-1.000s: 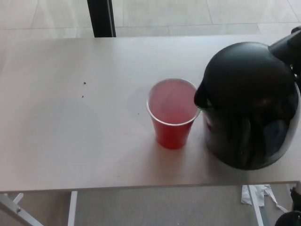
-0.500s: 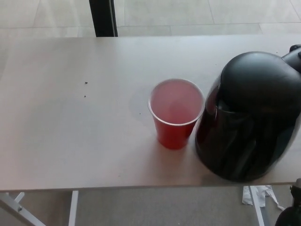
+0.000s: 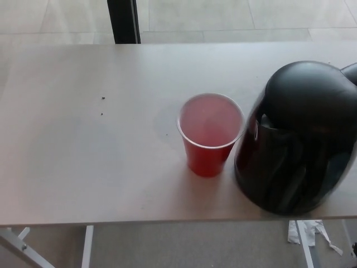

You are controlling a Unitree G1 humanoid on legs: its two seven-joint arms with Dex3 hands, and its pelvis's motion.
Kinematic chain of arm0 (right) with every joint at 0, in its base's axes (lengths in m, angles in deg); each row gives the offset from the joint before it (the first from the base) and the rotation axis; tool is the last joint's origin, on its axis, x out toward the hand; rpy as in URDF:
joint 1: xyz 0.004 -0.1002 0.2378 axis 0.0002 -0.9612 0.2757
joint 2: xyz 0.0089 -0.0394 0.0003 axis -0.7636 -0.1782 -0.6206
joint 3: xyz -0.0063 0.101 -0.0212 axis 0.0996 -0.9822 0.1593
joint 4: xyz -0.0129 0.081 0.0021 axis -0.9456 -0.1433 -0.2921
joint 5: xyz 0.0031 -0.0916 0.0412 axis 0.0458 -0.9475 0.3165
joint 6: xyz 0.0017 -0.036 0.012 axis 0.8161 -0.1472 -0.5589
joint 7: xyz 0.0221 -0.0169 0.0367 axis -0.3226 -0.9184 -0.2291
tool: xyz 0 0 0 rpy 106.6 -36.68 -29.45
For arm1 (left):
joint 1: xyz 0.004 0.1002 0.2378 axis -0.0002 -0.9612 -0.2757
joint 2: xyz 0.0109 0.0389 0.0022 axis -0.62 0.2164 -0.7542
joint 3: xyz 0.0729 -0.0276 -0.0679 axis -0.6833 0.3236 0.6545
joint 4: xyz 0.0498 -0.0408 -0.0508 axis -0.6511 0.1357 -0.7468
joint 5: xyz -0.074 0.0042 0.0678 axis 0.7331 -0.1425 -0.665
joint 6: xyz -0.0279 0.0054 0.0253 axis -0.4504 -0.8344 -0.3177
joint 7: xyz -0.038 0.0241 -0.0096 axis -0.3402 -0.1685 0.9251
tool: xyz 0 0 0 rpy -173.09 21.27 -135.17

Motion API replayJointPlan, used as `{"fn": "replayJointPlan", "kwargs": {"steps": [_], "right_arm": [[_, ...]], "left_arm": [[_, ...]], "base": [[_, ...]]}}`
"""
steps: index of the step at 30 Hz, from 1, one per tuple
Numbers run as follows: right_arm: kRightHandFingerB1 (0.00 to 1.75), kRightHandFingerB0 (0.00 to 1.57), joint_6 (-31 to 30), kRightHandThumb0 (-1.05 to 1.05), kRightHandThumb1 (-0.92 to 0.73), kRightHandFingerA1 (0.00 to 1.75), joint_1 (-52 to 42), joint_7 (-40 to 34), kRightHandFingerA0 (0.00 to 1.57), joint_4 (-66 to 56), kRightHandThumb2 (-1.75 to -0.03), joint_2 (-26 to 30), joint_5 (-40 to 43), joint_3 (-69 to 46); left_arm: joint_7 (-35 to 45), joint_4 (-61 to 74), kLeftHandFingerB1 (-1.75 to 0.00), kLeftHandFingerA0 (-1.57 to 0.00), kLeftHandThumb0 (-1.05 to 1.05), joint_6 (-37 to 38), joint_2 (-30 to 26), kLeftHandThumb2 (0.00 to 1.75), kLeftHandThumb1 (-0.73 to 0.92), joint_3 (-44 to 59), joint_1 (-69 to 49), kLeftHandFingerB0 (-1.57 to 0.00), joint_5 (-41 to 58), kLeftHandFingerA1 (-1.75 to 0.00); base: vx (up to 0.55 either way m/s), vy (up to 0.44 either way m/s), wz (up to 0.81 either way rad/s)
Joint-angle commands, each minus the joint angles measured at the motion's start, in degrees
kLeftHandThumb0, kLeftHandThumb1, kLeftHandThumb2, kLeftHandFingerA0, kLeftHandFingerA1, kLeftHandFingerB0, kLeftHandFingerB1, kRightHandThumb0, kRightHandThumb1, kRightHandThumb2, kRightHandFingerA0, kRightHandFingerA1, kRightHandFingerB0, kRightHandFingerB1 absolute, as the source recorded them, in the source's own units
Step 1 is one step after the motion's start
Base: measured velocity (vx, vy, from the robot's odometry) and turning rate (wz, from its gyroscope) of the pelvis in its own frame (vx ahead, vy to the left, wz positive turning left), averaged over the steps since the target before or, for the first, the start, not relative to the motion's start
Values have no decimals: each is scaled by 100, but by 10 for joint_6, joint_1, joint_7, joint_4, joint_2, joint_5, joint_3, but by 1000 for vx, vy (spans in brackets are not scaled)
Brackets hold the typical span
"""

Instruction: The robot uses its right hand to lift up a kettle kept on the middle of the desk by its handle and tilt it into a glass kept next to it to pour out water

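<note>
The kettle [image 3: 298, 139] is cut off at the right picture edge, so its handle side cannot be seen. The desk [image 3: 83, 156] runs out of view left and right. Small dark specks [image 3: 103, 99] on it are too small to identify.

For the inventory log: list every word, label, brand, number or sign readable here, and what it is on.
No readable text.
Kettle: small pale mark near its left edge, too small and blurred to read.
Red cup: no print visible.
Desk: only a few dark specks, no writing.
</note>
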Motion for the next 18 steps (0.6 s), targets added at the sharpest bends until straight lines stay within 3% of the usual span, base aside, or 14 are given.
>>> {"fn": "replayJointPlan", "kwargs": {"steps": [1,2,3,4,5,6,7,8,9,12,15,16,17,18], "right_arm": [[87,82,25,-20,-58,166,-33,-41,101,-9,-76,9,20,-1],[77,65,14,-34,-68,161,-40,-20,96,-6,-66,24,13,23],[50,42,2,-37,-70,137,-40,-9,98,-3,-62,31,15,30],[50,42,-8,-37,-70,137,-37,-8,98,-1,-62,32,24,28],[38,24,-13,-39,-70,94,-36,0,80,4,-62,37,34,26],[25,3,-15,-43,-68,61,-41,24,27,9,-60,46,53,25],[25,3,-15,-43,-68,61,-42,26,27,9,-60,48,56,25],[10,0,-16,-63,-40,36,-53,46,0,3,-77,62,61,37],[2,0,-12,-67,-39,22,-71,83,0,-4,-72,85,67,54],[0,0,13,-70,-42,23,-99,130,8,-7,-76,134,73,89],[0,0,30,-76,-44,10,-117,146,0,-22,-80,158,82,102],[0,0,33,-70,-48,0,-120,147,0,-25,-59,162,85,104],[0,0,30,-79,-42,0,-125,151,0,-36,-72,173,87,104],[0,0,21,-79,-42,0,-129,154,0,-45,-72,181,88,105]], "left_arm": [[3,7,-50,-62,-73,9,1,67,89,5,-14,-40,-1,-56],[-1,8,-50,-62,-73,6,2,66,88,6,-13,-42,0,-54],[-1,5,-49,-59,-72,6,3,66,89,7,-11,-40,1,-52],[1,-1,-49,-59,-72,9,2,66,89,8,-8,-40,2,-52],[0,-7,-49,-59,-72,12,2,66,89,7,-5,-40,0,-52],[2,-5,-50,-61,-73,15,2,67,89,7,-7,-40,-1,-55],[2,-5,-50,-61,-73,16,1,67,89,7,-8,-40,-1,-55],[3,-3,-50,-61,-72,18,0,67,90,6,-9,-40,-3,-54],[4,-1,-50,-61,-72,18,-1,67,90,4,-10,-40,-4,-54],[6,6,-52,-63,-73,17,0,67,89,8,-14,-41,0,-58],[8,5,-52,-64,-74,16,1,66,89,12,-16,-41,5,-58],[8,6,-51,-63,-74,13,1,66,89,13,-16,-42,5,-57],[6,7,-49,-61,-72,9,2,67,89,13,-16,-40,6,-53],[6,5,-49,-61,-72,10,3,67,89,14,-16,-40,6,-53]], "base": [[0,0,0],[0,0,0],[0,0,0],[0,0,0],[0,0,0],[0,0,0],[0,0,0],[0,0,0],[0,0,0],[0,0,0],[0,0,0],[0,0,0],[0,0,0],[0,0,0]]}}
